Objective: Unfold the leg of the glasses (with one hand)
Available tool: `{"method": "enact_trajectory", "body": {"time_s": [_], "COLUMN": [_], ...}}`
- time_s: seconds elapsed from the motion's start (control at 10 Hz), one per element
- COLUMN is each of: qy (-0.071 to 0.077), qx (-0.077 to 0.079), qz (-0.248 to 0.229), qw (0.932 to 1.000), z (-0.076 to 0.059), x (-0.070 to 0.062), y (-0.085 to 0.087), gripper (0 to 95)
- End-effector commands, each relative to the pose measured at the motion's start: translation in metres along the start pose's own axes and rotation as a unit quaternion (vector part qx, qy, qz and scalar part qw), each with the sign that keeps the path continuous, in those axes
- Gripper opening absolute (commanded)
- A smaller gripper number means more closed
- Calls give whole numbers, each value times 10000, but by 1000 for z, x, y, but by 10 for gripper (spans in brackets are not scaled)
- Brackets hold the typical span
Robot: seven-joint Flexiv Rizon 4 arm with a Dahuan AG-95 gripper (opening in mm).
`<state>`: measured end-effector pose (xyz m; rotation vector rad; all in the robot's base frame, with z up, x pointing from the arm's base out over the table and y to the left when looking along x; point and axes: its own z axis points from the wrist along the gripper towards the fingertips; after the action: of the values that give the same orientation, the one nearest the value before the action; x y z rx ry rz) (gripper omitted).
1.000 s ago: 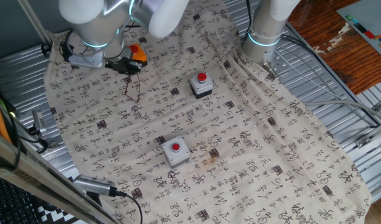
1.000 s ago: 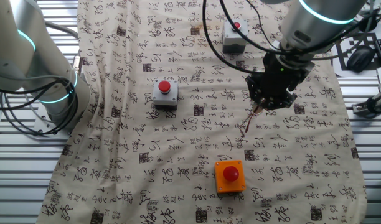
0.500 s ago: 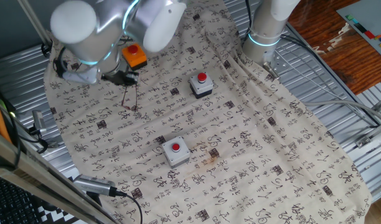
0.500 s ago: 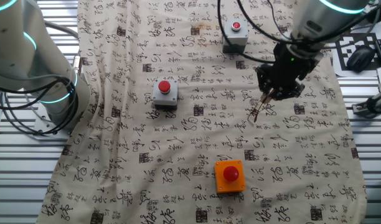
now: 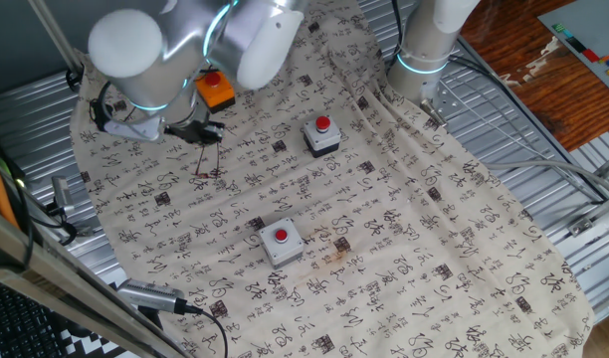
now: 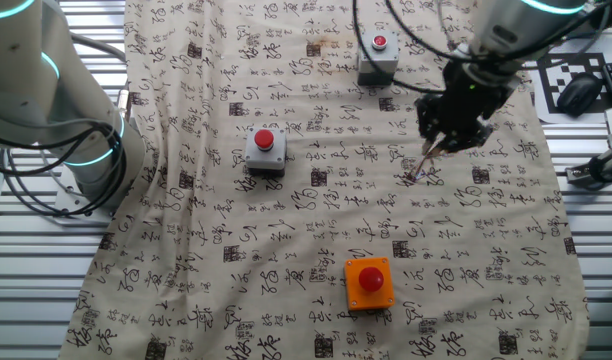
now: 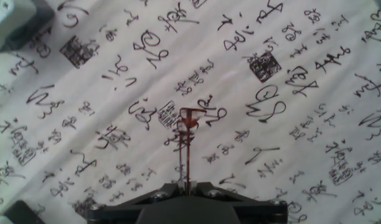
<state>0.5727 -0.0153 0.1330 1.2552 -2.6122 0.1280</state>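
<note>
The glasses [image 5: 207, 162] are thin reddish-brown wire spectacles that hang below my gripper [image 5: 206, 130], near the left side of the printed cloth. In the other fixed view the glasses [image 6: 419, 171] slant down-left from the gripper [image 6: 444, 146]. In the hand view my gripper [image 7: 186, 185] is shut on both thin legs. The legs run straight away from the jaws to the unfolded frame [image 7: 188, 117], which is at or just above the cloth. I cannot make out the lenses.
Two grey boxes with red buttons [image 5: 321, 135] [image 5: 281, 241] stand on the cloth, and an orange button box [image 5: 215, 89] sits behind my arm. In the other fixed view they are the grey boxes [image 6: 265, 150] [image 6: 377, 59] and the orange box [image 6: 369, 283]. A second arm's base [image 5: 424, 55] stands at the back.
My gripper has moved toward the table's front with the glasses legs in it, uncovering the orange box. The frame has trailed along below it. Little has moved in the last half second.
</note>
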Motion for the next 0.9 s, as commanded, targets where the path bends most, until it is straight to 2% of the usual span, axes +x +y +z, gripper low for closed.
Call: {"method": "enact_trajectory", "body": {"time_s": [0.1,0.3,0.4,0.8,0.9], "qy": [-40,-39,-60,-210,-293], "qx": [-29,-43,-57,-174,-238], "qz": [-3,-69,-97,-131,-105], "qw": [10000,10000,9999,9995,9992], "z": [-6,-16,-19,-19,-19], "x": [-6,-17,-20,-24,-25], "y": [-1,-4,-4,-3,-3], "gripper": [950,950,760,760,570]}}
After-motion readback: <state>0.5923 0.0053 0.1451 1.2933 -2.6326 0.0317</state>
